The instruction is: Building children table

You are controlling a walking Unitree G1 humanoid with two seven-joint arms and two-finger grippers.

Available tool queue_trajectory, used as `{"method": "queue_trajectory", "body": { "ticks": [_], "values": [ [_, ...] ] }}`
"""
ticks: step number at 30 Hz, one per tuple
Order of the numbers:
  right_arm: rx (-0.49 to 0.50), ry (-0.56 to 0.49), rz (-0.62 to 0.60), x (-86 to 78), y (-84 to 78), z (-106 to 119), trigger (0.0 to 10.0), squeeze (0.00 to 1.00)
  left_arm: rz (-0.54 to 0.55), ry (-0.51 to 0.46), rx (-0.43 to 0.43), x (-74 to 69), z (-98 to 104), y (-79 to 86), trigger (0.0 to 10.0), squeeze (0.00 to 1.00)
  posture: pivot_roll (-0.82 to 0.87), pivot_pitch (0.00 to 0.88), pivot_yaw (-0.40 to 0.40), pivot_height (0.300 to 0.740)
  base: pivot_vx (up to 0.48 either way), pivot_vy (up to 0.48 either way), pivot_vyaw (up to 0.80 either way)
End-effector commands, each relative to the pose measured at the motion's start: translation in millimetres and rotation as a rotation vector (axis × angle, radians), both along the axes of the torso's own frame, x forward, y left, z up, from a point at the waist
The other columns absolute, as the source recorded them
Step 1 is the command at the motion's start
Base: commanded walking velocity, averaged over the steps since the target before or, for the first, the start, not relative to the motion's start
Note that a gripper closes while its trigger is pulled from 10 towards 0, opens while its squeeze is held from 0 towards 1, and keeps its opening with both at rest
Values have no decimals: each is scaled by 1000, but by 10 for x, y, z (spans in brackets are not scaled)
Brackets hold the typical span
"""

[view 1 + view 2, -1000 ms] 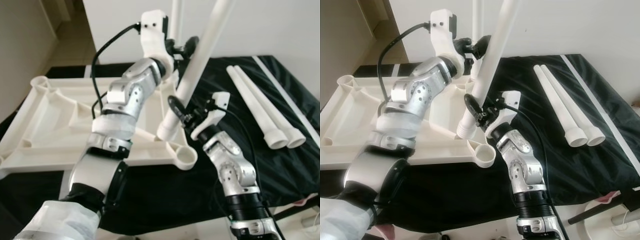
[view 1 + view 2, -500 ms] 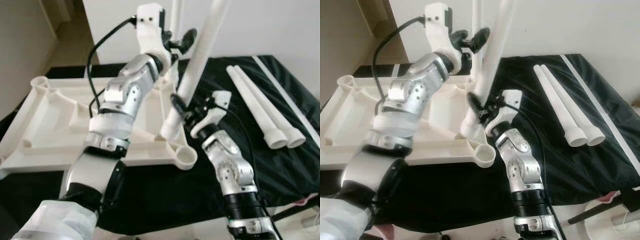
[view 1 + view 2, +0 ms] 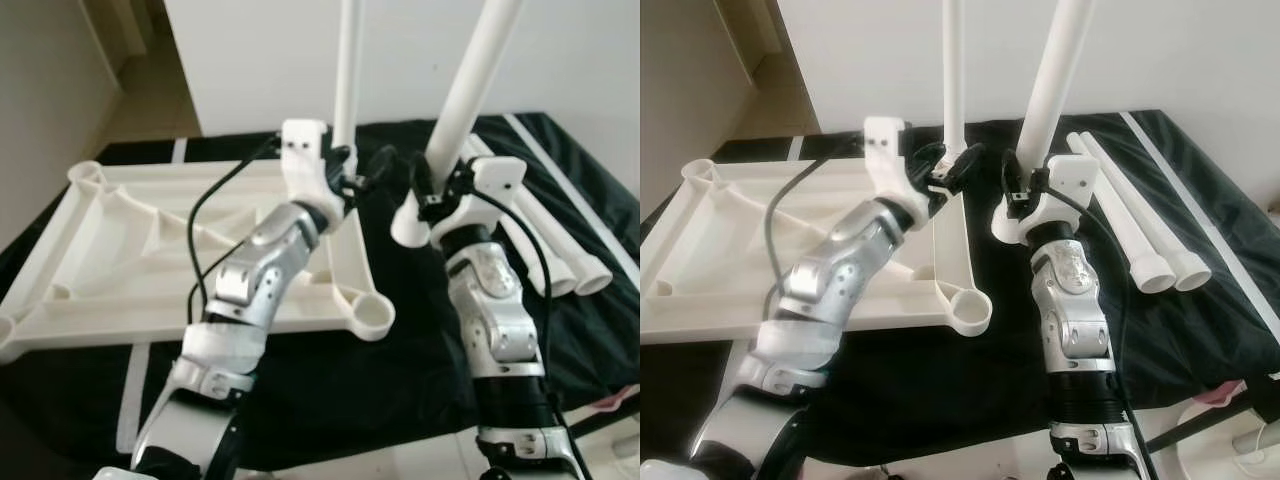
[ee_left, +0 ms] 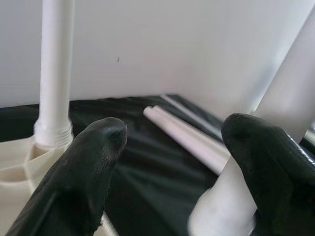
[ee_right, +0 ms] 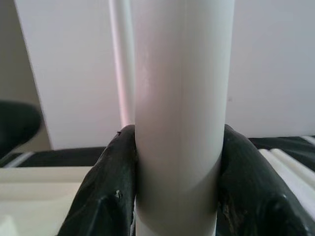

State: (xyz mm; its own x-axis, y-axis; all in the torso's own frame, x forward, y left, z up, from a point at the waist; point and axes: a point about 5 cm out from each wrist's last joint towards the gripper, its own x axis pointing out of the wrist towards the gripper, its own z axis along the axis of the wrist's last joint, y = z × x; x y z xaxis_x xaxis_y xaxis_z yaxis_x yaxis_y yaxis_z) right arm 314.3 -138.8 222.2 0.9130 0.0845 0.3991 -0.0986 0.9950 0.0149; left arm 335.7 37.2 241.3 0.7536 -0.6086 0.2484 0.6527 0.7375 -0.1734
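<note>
Right end effector [image 3: 1018, 192] is clamped on a white table leg [image 3: 1053, 75], fingers [image 5: 114, 191] wrapped on both sides of the tube near its flared lower end. The leg is tilted, top leaning away to the right, its base hanging in the air over the black cloth [image 3: 940, 370], just right of the tabletop frame and not in any socket.

Left end effector [image 3: 368, 172] is released, fingers [image 4: 83, 169] spread with nothing between them, hovering between the held leg and the leg already standing [image 3: 348, 70] in the frame's far right corner.

Step in hand, as I read it: fitting the second leg. The upside-down white tabletop [image 3: 150, 250] lies on the cloth; the near right corner socket [image 3: 372, 312] is empty and looks like the closest target.

Next move needs: bring the leg's base back left and toward the robot over that socket, stand it upright, then push or twist it in. The left end effector could steady the frame or guide the tube; right now it holds nothing.

Around: two spare legs [image 3: 1120, 215] lie side by side on the cloth to the right, well apart from the frame. White wall behind.

In the way: the left forearm crosses above the frame near the socket, and the standing leg is close to the held one, so clearance is tight.
</note>
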Motion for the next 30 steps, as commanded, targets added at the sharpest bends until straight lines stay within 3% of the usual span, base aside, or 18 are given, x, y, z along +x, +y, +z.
{"method": "queue_trajectory", "body": {
  "ticks": [1,5,8,11,16,21,24,29,30],
  "values": [
    [-35,-14,-14,-17,5,-10,10000,0,-222,-62,111,-127,-163,-74,10000,0,-28,0,-3,740,0,0,0],
    [-65,15,-30,-13,-14,-77,10000,0,-254,-83,253,-222,-350,-39,10000,0,-18,0,-17,740,0,0,0],
    [-69,20,-34,-13,-19,-89,10000,0,-253,-81,274,-234,-377,-34,10000,0,-18,0,-17,740,0,0,0],
    [-97,29,-37,-18,-20,-129,10000,0,-336,-118,398,-364,-502,-17,10000,0,-10,0,-26,740,0,0,0],
    [-105,26,-36,-19,-10,-134,10000,0,-361,-130,451,-411,-568,15,10000,0,-10,0,-25,740,0,0,0],
    [-102,24,-22,-24,6,-133,10000,0,-255,-126,400,-285,-473,43,10000,0,-11,0,-25,740,0,0,0],
    [-120,25,7,-49,40,-152,10000,0,-67,-111,382,-17,-338,114,10000,0,-13,2,-23,740,0,0,0],
    [-127,24,18,-58,50,-160,10000,0,9,-96,375,120,-266,160,10000,0,-12,5,-25,740,0,0,0],
    [-129,24,23,-60,53,-163,10000,0,57,-79,367,224,-208,194,10000,0,-14,6,-24,740,0,0,0]
  ]
}}
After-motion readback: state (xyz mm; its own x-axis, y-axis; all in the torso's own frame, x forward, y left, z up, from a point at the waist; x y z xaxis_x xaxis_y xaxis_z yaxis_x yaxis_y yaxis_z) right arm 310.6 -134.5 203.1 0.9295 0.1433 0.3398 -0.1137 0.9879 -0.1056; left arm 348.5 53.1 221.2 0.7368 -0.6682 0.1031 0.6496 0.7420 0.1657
